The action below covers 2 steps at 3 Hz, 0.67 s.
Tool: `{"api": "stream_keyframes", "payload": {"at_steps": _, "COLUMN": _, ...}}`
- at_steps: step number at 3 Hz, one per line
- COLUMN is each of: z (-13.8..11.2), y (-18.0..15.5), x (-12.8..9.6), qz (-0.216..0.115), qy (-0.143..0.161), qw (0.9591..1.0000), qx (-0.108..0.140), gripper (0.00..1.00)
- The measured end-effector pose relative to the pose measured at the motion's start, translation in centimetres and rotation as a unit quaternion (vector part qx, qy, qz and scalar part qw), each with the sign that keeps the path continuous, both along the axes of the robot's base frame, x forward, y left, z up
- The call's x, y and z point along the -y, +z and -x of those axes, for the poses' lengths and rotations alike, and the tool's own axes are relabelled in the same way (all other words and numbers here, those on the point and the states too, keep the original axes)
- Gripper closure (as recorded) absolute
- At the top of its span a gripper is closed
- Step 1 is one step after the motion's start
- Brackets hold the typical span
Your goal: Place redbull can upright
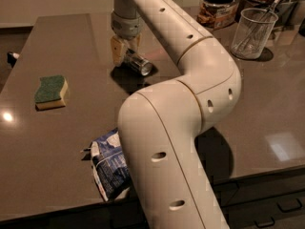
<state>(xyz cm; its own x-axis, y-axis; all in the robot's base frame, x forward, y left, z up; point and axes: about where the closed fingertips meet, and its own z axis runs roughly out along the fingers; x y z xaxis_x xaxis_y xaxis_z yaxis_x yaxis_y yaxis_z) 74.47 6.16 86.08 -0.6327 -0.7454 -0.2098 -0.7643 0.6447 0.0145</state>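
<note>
The redbull can [140, 64] is a slim silver can with a shiny rim, lying tilted with its end pointing right and towards me. My gripper [126, 49] hangs from the arm at the upper middle of the view. Its cream fingers [117, 50] are closing around the can's far end, and it still lies on the dark tabletop [57, 142]. A shadow lies on the table under the can. The can's blue markings are hidden from here.
A green and yellow sponge [51, 90] lies at the left. A blue snack bag [108, 163] lies near the front edge, partly behind my arm. A clear glass cup [251, 32] and a lidded jar [218, 6] stand at the back right.
</note>
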Motion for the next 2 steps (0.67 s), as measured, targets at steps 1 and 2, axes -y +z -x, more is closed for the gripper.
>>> {"api": "stream_keyframes", "payload": {"at_steps": 1, "z": 0.2, "y": 0.9, "x": -1.0, "qz": -0.024, "qy": 0.027, "qw": 0.9994, "qx": 0.003, "gripper": 0.64}}
{"api": "stream_keyframes", "payload": {"at_steps": 2, "z": 1.0, "y": 5.2, "x": -2.3, "qz": -0.1, "qy": 0.083, "qw": 0.9909, "qx": 0.035, "gripper": 0.95}}
